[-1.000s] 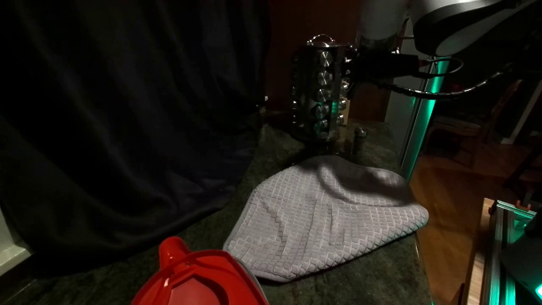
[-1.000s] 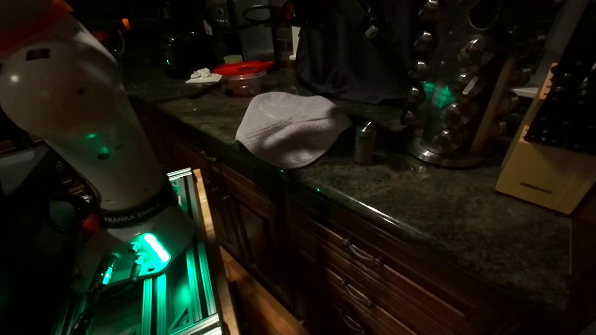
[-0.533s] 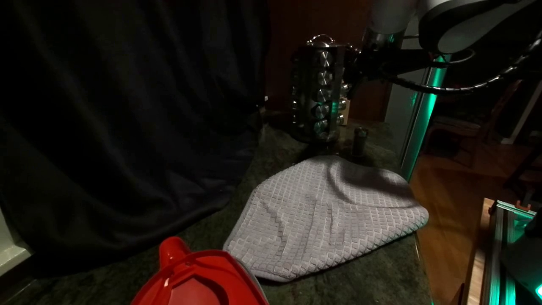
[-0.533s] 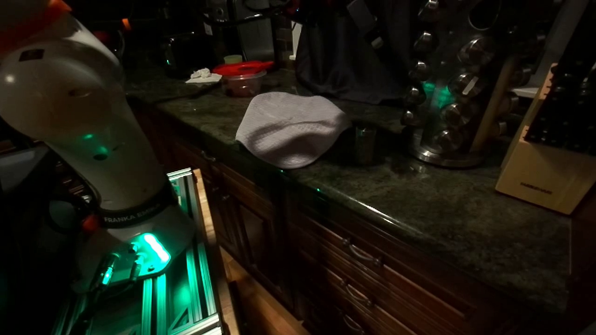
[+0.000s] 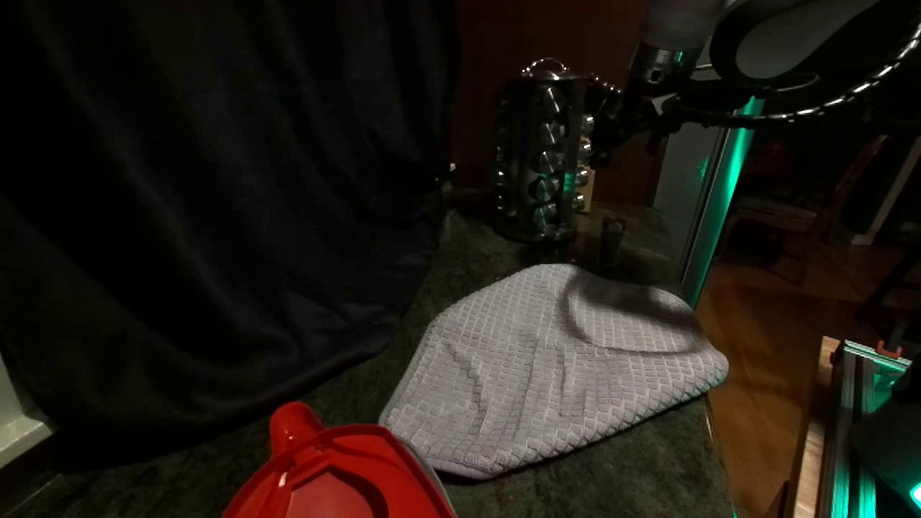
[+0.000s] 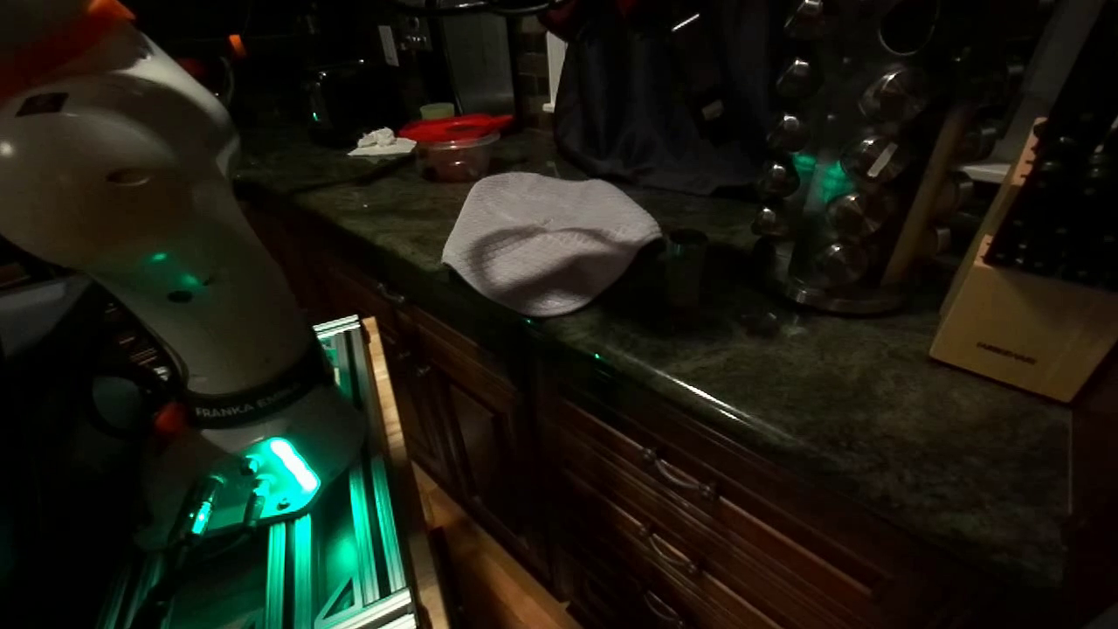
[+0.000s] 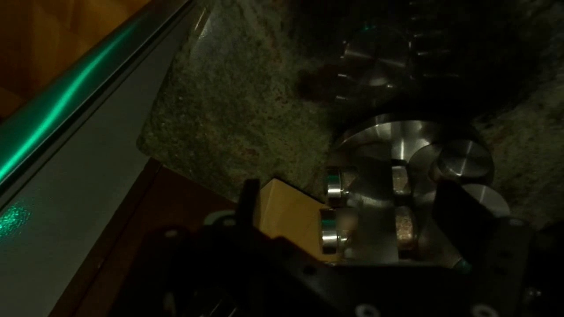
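Nearest your end effector (image 7: 350,189) is the tall round spice rack of dark and silver metal (image 6: 821,179), upright on the mottled dark green stone surface (image 6: 873,411), with silver-capped jars (image 5: 550,132) stacked in its columns. Near its foot, 1 small cylindrical jar with a metallic lid (image 6: 687,266) stands upright on its own (it sits in shadow, so you may strain to pick it out). Your 2 black fingers (image 7: 249,200) are spread wide with nothing between them in their hold. They hang above the surface, just beside the rack; you cannot tell whether a fingertip touches it.

In both exterior views, the light grey diamond-textured cloth (image 5: 547,374) lies rumpled next to the small jar, partly shaded. Near the rack you also have the pale wooden knife block (image 6: 1013,336) with its dark-handled knives (image 6: 1052,205). Past the cloth, in an exterior view, a clear plastic container (image 6: 454,162) is topped by a red plastic lid (image 6: 454,128), beside crumpled white paper (image 6: 378,140). Black fabric (image 5: 230,216) hangs along the surface.
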